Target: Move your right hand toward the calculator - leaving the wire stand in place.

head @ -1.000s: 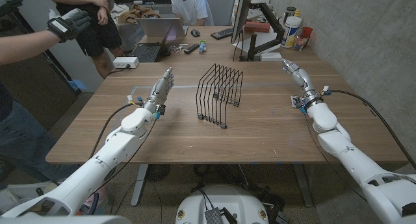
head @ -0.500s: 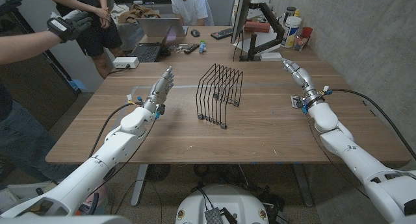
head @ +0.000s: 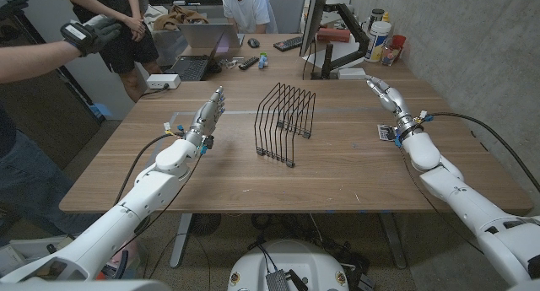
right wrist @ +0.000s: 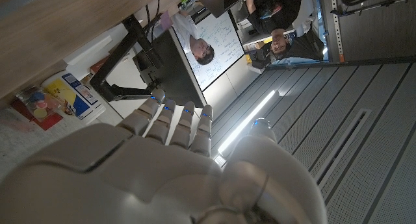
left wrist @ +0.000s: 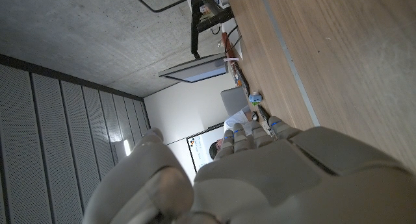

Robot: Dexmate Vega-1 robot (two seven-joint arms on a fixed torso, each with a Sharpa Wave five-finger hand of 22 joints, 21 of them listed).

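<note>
The black wire stand (head: 285,122) stands upright at the middle of the wooden table (head: 337,169). A small calculator (head: 385,132) lies near the right edge, partly hidden behind my right wrist. My right hand (head: 384,94) is above the table just beyond the calculator, fingers stretched out toward the far side and holding nothing. My left hand (head: 211,114) is left of the wire stand, a gap away, fingers straight and empty. The palms of my left hand (left wrist: 260,178) and right hand (right wrist: 149,165) show in their wrist views.
At the far end are laptops (head: 202,51), a monitor on a black arm (head: 325,38), a keyboard (head: 288,43) and bottles (head: 381,38). A white power strip (head: 164,82) lies at the far left edge. A person's gloved hand (head: 84,34) reaches in at the left.
My right forearm and wrist have shifted slightly to the right, showing a little more of the calculator. The left arm and the wire stand have stayed put.
</note>
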